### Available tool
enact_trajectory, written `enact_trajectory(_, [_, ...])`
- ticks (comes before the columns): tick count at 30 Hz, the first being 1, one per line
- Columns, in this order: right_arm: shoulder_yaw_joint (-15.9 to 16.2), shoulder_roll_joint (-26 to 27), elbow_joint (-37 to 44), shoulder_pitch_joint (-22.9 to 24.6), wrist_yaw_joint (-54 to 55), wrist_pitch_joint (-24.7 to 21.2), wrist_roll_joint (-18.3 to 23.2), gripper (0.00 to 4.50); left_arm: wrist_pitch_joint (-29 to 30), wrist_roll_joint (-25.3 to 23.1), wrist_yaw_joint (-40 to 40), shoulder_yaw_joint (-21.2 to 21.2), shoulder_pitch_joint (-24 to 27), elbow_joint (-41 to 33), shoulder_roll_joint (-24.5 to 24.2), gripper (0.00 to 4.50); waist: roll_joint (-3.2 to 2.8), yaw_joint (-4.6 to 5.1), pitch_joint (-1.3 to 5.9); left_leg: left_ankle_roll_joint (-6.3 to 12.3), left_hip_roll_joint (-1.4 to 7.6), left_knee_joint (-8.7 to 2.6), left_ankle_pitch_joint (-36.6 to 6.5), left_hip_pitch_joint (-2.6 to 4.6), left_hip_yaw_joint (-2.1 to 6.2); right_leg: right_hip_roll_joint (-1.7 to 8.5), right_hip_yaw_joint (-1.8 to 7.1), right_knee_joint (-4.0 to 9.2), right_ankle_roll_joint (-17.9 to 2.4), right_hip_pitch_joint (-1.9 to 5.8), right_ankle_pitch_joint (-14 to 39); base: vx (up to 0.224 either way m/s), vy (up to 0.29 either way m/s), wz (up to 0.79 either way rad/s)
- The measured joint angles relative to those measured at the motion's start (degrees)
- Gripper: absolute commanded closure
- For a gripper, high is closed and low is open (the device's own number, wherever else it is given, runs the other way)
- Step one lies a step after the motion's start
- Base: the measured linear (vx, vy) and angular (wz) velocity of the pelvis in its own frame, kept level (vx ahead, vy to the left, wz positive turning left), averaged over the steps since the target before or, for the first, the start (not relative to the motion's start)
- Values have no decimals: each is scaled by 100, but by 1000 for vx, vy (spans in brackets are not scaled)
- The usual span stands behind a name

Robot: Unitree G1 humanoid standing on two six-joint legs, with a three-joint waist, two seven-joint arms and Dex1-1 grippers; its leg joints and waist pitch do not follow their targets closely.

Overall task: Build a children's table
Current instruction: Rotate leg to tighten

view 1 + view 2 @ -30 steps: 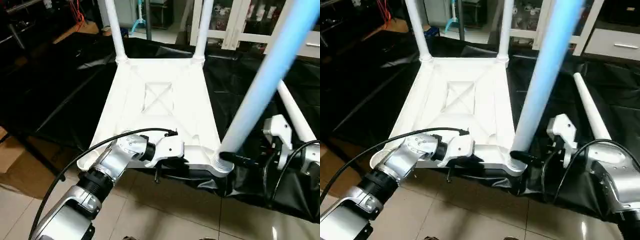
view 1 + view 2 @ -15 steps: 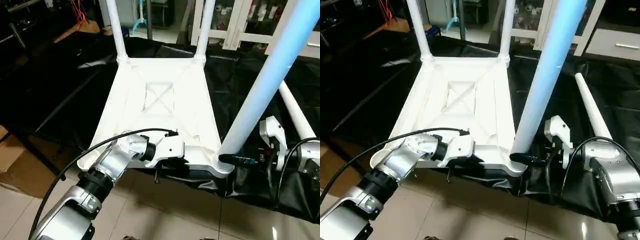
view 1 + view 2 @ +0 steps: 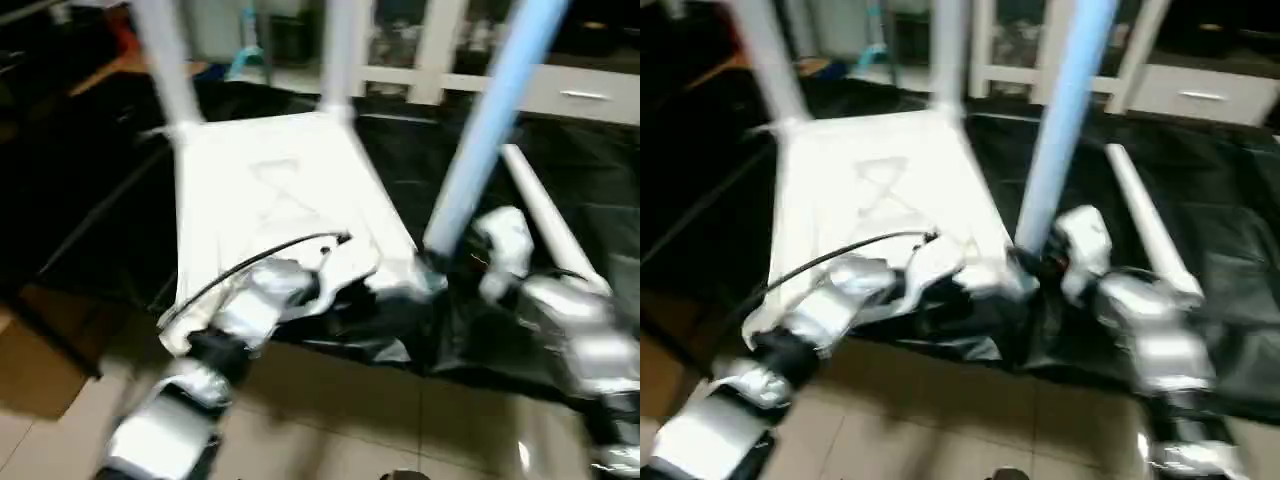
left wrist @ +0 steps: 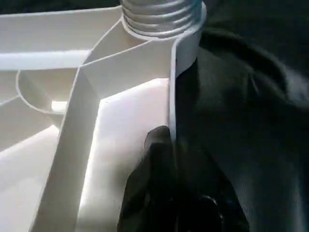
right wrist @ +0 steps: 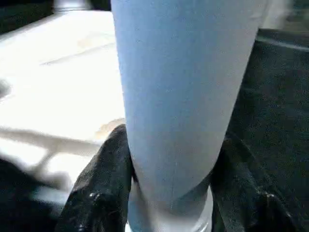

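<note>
Item: white plastic square tabletop (image 3: 270, 190), inverted so you reach its sockets. Left pincer (image 4: 169, 159) clamps its rim; right pincer (image 5: 169, 193) grips 1 pale tubular leg (image 5: 183, 87) for screwing.

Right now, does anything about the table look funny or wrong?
One leg lies loose on the black sheet, not screwed in, so one near corner is legless. The table top is upside down for building. Nothing looks broken.

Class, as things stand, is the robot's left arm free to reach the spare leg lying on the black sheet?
Probably not: the left gripper pinches the tabletop rim, and the spare leg lies beyond the right gripper.
</note>
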State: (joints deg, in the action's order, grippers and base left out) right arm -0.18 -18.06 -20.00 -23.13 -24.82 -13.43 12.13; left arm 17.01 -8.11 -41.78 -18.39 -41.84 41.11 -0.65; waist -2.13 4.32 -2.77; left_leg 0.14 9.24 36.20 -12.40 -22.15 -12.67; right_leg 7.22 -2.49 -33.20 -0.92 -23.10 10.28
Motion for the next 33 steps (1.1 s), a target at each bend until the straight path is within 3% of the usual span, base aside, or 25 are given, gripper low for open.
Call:
enact_trajectory(2, [-33,527,-488,-361,964,213,-176,262,275,119,433,245,-148,222,202,450,-18,115,2,0,-6,1,0,-3,11,0,-6,23,0,-5,0,0,0,0])
enact_trajectory(3, [-52,857,-945,-653,1552,433,-296,262,405,180,712,412,-235,361,322,450,-25,237,3,0,-30,3,0,-11,39,9,-15,31,-1,-11,0,0,0,0])
enact_trajectory(6, [-60,1146,-1605,-1049,2268,817,-420,262,497,257,1111,582,-347,523,517,450,-29,366,3,2,-42,3,-1,-32,69,5,-24,57,-21,-6,-13,0,0,0])
enact_trajectory(9, [-72,1397,-2079,-1369,2722,1042,-627,262,535,260,1296,680,-406,573,562,450,-29,470,2,11,-43,3,4,-53,88,8,-52,61,-96,-7,-66,0,0,0])
enact_trajectory(12, [-99,1454,-2263,-1482,2739,1190,-713,262,553,260,1338,737,-434,572,562,450,-30,497,3,24,-42,6,12,-79,115,21,-106,61,-119,-9,-126,0,0,0])
enact_trajectory(14, [-122,1465,-2360,-1517,2677,1324,-723,262,556,259,1338,735,-455,571,543,450,-30,492,3,48,-36,5,25,-88,132,23,-130,59,-125,-9,-148,0,0,0])
enact_trajectory(15, [-122,1458,-2451,-1546,2582,1454,-730,206,556,260,1338,736,-459,568,520,450,-32,489,4,52,-30,5,23,-90,138,22,-142,53,-123,-10,-147,0,0,0])
enact_trajectory(20, [-124,1379,-2563,-1442,2162,1786,-719,165,515,256,1292,713,-460,532,477,450,-43,454,-2,55,-22,3,22,-105,150,19,-158,45,-116,-21,-142,0,0,0])
enact_trajectory(26, [-98,1155,-1496,-770,1494,1723,-529,122,112,166,941,485,-427,532,228,450,-66,335,-24,55,-22,5,24,-109,141,20,-149,38,-114,-30,-141,0,0,0])
enact_trajectory(30, [137,480,-308,-183,528,1451,-361,80,-211,177,49,318,-152,167,-268,450,-97,187,-35,54,-22,4,24,-105,139,21,-146,30,-109,-29,-138,0,0,0])
enact_trajectory(33, [171,-366,632,251,-790,607,320,55,-695,216,-827,151,168,-204,-737,450,-103,-16,-33,54,-20,3,23,-96,137,20,-140,29,-95,-21,-129,0,0,0])
